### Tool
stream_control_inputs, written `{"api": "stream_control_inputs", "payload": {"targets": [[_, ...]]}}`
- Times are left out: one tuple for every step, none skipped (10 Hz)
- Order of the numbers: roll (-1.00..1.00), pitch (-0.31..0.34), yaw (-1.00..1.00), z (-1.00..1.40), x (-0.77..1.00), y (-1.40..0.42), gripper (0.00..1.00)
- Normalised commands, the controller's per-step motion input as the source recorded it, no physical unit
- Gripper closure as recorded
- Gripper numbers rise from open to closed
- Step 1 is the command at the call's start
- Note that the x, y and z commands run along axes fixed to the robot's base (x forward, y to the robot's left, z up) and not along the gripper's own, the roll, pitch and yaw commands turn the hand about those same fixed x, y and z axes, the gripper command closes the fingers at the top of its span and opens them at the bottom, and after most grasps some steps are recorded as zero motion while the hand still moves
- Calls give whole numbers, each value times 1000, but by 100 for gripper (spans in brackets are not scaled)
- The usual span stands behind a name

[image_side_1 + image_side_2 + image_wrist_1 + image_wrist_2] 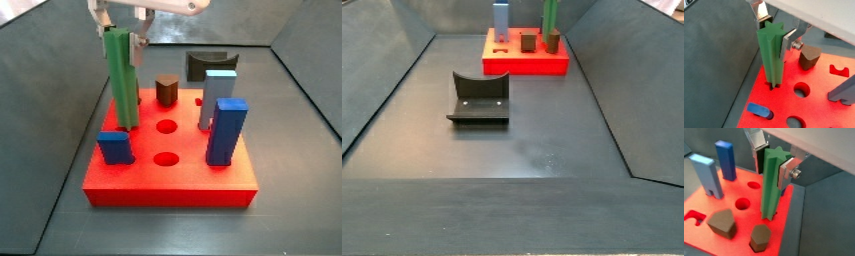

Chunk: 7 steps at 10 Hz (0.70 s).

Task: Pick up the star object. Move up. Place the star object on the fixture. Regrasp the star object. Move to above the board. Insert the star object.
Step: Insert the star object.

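Wrist views: gripper (777, 31) clamps the star (771, 55) near its top, keeping it upright with its foot just above a star hole of the board (811, 107).
Side views: star (122, 75) is held upright at the board's edge; fixture (478, 98) sits empty, well apart.

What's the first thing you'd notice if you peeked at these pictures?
A tall green star-shaped bar is held upright just above the thick bright red board, taller than every peg. The silver two-finger gripper sits around its top. A dark grey L-shaped fixture waits alone on the grey floor.
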Motion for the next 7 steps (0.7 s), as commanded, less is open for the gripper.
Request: {"api": "stream_control_inputs", "payload": {"targets": [[26, 0, 0, 0, -57, -114, 100], [43, 0, 0, 0, -31, -246, 100], [76, 0, -14, 0, -34, -394, 100], [66, 0, -49, -11, 0, -403, 100], [170, 11, 0, -234, 137, -120, 100], [296, 16, 0, -303, 160, 34, 100], [241, 0, 0, -203, 0, 231, 100]]}}
